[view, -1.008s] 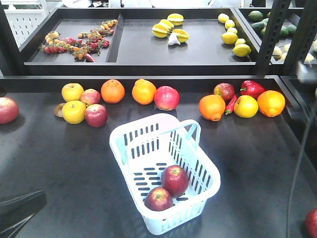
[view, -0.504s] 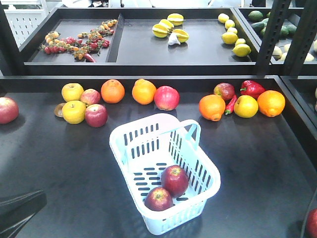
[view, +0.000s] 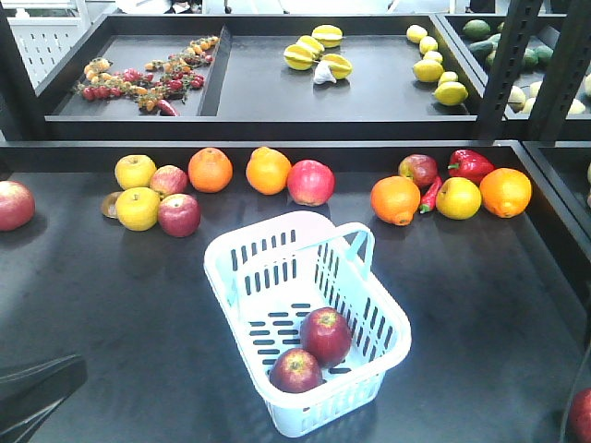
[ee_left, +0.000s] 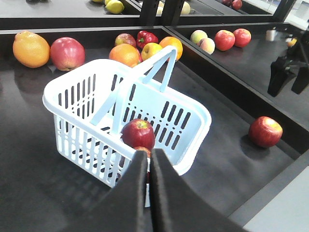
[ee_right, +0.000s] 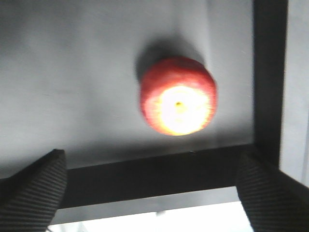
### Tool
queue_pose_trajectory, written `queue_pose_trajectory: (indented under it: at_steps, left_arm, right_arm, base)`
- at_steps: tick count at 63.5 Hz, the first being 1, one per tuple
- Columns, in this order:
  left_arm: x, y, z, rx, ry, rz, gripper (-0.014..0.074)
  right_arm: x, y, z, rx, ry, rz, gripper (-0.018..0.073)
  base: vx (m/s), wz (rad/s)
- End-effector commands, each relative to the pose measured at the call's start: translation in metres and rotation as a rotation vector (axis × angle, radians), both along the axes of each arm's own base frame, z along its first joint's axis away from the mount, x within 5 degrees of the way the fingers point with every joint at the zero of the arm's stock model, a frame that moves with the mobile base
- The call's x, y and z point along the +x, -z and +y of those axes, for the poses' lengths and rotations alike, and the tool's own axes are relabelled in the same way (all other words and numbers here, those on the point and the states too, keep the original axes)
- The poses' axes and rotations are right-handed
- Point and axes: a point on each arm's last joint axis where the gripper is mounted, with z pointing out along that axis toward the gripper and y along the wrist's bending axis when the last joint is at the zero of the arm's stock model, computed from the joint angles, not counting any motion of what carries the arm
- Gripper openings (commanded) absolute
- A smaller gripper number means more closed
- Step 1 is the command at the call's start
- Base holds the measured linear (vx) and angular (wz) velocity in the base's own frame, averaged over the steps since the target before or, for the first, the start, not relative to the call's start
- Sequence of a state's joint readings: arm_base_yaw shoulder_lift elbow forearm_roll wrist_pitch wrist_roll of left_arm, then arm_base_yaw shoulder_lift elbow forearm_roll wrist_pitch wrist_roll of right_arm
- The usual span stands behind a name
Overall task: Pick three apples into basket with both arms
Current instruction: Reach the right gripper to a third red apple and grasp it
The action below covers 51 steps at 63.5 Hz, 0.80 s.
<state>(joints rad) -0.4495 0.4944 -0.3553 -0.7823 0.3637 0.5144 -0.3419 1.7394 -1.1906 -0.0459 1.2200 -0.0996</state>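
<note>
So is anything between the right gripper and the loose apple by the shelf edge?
No. In the right wrist view the apple sits on bare dark shelf, with nothing between it and the open right gripper.

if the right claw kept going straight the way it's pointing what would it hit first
Most likely the loose apple on the dark table: it lies ahead, between the open right claw fingers, slightly right of centre. Depth is unclear, so how far off it is cannot be told.

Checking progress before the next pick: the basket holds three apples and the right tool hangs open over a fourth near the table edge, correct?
Not quite. The basket holds two apples, as the front-facing view shows. The right tool does hang open over the third apple near the table edge.
</note>
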Motion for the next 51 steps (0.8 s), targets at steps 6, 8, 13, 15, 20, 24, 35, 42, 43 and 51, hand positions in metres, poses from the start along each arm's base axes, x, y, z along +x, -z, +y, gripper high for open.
queue_pose_trajectory:
  at_steps: [6,8,13,15,20,24,35,42,43,51]
  left_arm:
    - [0.002,-0.012,0.001,-0.052,-0.031,-0.039,-0.0008]
    - [0.002,-0.012,0.001,-0.052,-0.031,-0.039,-0.0008]
    - [0.002,-0.012,0.001,-0.052,-0.031,-0.039,-0.0008]
    - [0.002,-0.012,0.001,-0.052,-0.031,-0.039,-0.0008]
    - [0.002,-0.012,0.001,-0.052,-0.031,-0.039,-0.0008]
    - [0.002,-0.012,0.001,-0.052,-0.031,-0.039,-0.0008]
    - [0.002,-0.012,0.001,-0.052,-0.031,-0.039,-0.0008]
    - [0.002,-0.012,0.001,-0.052,-0.031,-0.039,-0.0008]
    - [0.002,-0.012,0.001,-0.052,-0.031,-0.039,-0.0008]
    - [0.002,-0.012,0.001,-0.052,-0.031,-0.039,-0.0008]
  right_arm:
    - [0.004,0.006,-0.007,-0.032,0.011,0.03,0.0653]
    - [0.005,0.011,-0.007,-0.024,0.012,0.041,0.0652]
    - [0.008,0.02,-0.008,-0.014,0.012,0.065,0.065]
    - [0.009,0.024,-0.008,-0.01,0.012,0.076,0.065]
    - [0.01,0.033,-0.009,-0.005,0.01,0.101,0.0647]
    - [0.012,0.04,-0.01,-0.001,0.011,0.118,0.0645]
    - [0.015,0.055,-0.012,-0.003,0.015,0.14,0.064]
    - [0.016,0.065,-0.013,-0.002,0.015,0.169,0.0638]
    - [0.016,0.067,-0.013,-0.003,0.015,0.172,0.0636]
    - [0.017,0.077,-0.015,-0.01,0.014,0.205,0.0634]
  base:
    - [0.0,0.0]
    - [0.0,0.0]
    - [0.0,0.0]
    - [0.0,0.0]
    - [0.0,0.0]
    - [0.0,0.0]
    - [0.0,0.0]
    - [0.0,0.0]
    - [0.0,0.0]
    - [0.0,0.0]
